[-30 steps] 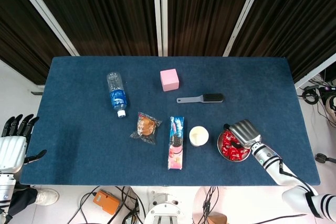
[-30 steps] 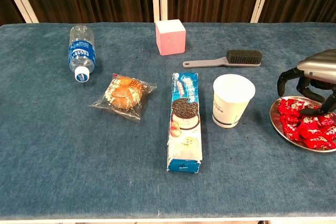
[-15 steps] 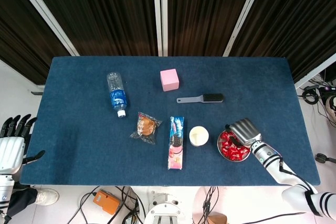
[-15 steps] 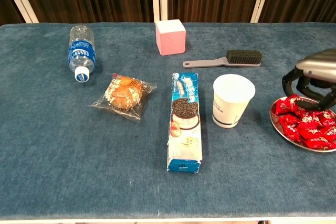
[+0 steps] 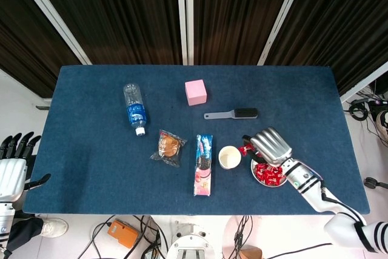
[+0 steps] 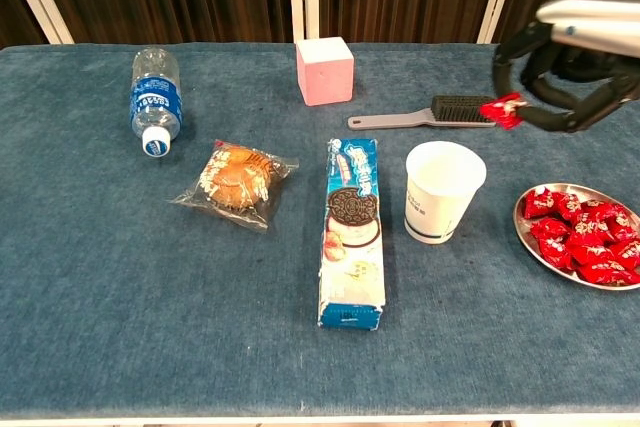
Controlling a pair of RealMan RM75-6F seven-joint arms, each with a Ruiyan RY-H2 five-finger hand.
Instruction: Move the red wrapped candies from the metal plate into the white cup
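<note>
Now the right hand (image 6: 560,77) hangs raised beside the cup (image 6: 443,190), fingers pinched on one candy (image 6: 502,110), high enough to clear the rim. More candies fill the plate (image 6: 527,237). Left hand (image 5: 13,165) idles off-desk, fingers spread.

No legible text; print on bottle label (image 6: 155,104) and cookie box (image 6: 353,232) too blurred.

The right hand (image 5: 268,145) has a ridged, silver metallic back and black fingers (image 6: 508,59). Behind it, beside the metal plate (image 5: 257,177), a silver wrist joins a white forearm with black bands and a thin dark cable along it. The left hand (image 5: 12,168), off the table's left edge, has a white back and black fingers.
</note>
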